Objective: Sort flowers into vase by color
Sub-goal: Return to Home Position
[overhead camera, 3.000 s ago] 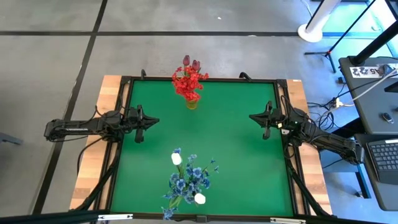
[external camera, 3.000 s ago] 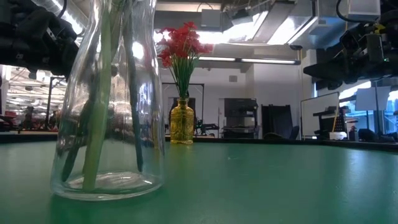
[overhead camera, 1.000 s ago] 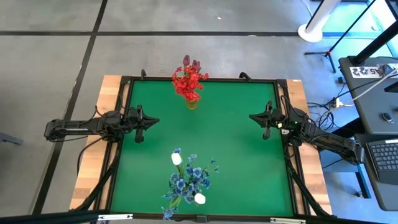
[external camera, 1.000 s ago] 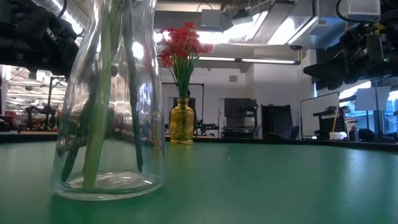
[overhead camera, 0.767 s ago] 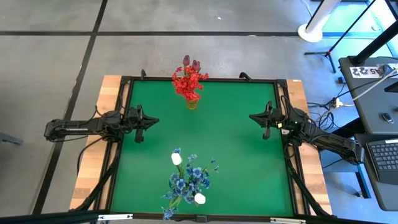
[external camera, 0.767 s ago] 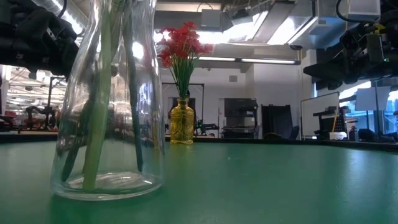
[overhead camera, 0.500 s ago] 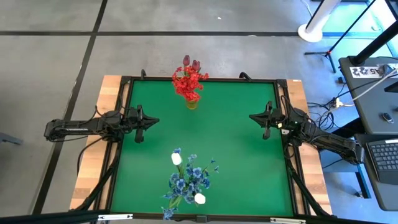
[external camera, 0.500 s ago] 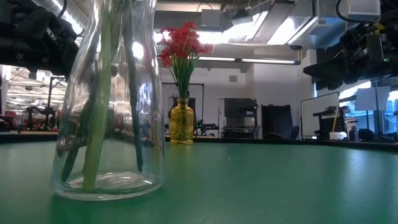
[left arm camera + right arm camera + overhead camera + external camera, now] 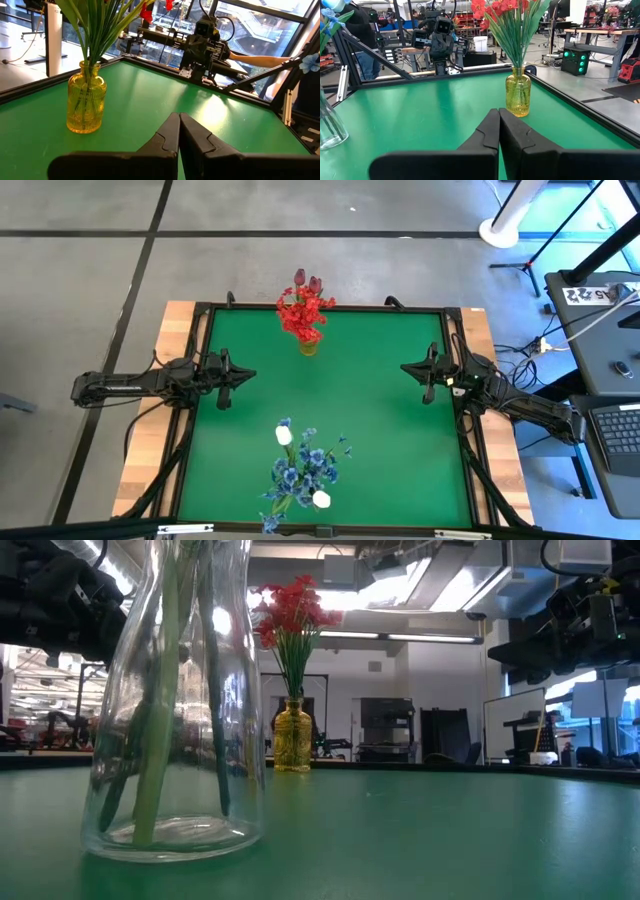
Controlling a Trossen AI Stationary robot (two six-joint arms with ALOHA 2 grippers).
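Our left jaws and right jaws sit closed, empty, at opposite table (image 9: 380,430) edges; a stray swing could topple the top-heavy transparent vase (image 9: 175,790).

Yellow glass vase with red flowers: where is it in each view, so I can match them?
High view: yellow glass vase at the middle of the green table top's upper edge.
Low view: centre, beyond the clear glass vase.
Left wrist view: ahead of the shut left end effector.
Right wrist view: ahead of the shut right end effector.
Shared landmark: that green table top.
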